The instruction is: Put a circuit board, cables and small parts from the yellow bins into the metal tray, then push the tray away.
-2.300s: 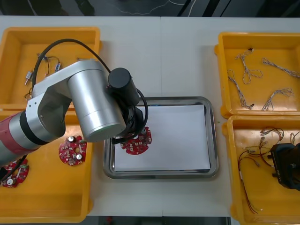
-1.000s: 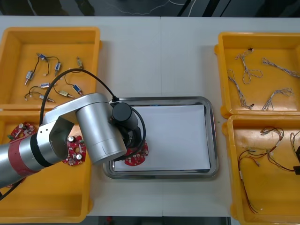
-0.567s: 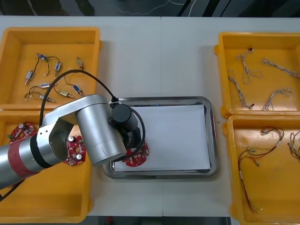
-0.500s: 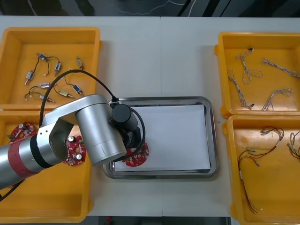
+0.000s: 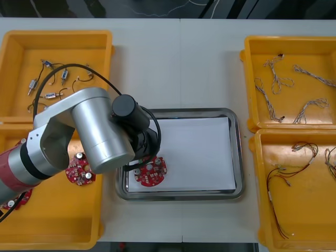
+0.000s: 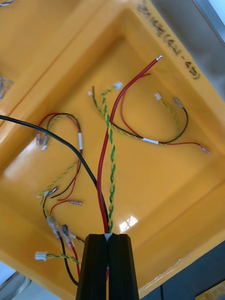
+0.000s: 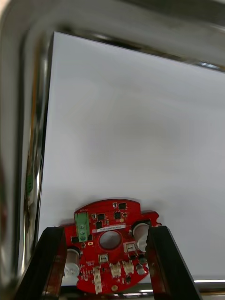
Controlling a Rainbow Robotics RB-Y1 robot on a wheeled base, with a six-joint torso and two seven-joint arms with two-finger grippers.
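Where it lies, round red circuit board (image 7: 108, 219)

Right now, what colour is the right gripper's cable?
The cable in the right gripper is red plus a green-yellow twist; right wrist view shows it best.

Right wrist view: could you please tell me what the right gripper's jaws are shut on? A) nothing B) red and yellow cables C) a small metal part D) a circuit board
B: the right gripper clamps red and yellow cables between its jaws, above a yellow bin.
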